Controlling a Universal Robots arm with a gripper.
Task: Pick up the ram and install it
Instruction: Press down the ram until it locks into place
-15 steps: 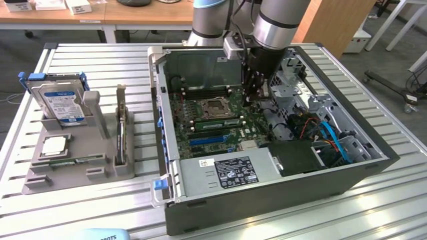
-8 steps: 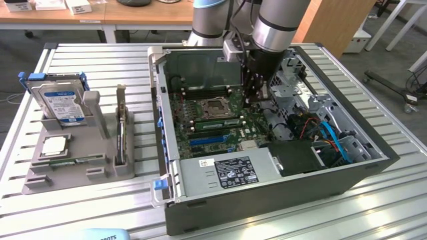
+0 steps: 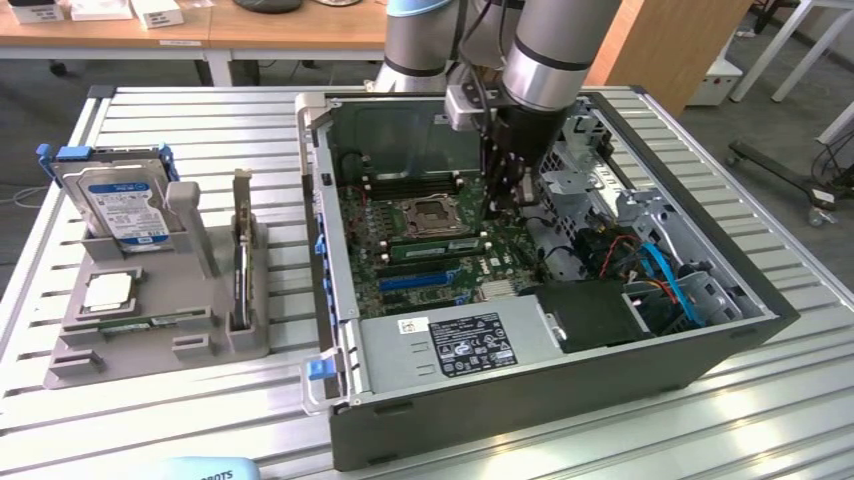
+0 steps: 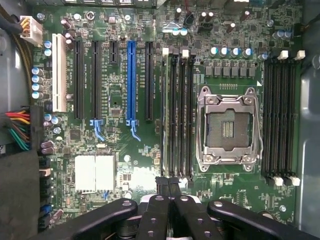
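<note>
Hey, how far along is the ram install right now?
Done: a green ram stick already stands in the case beside the empty processor socket. In hand: the shut gripper hangs low over the memory slots; whether it touches the stick is unclear. Left: I can't tell whether the stick is fully latched.

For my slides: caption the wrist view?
Shut tool poised over the motherboard, beside its empty processor socket.
</note>
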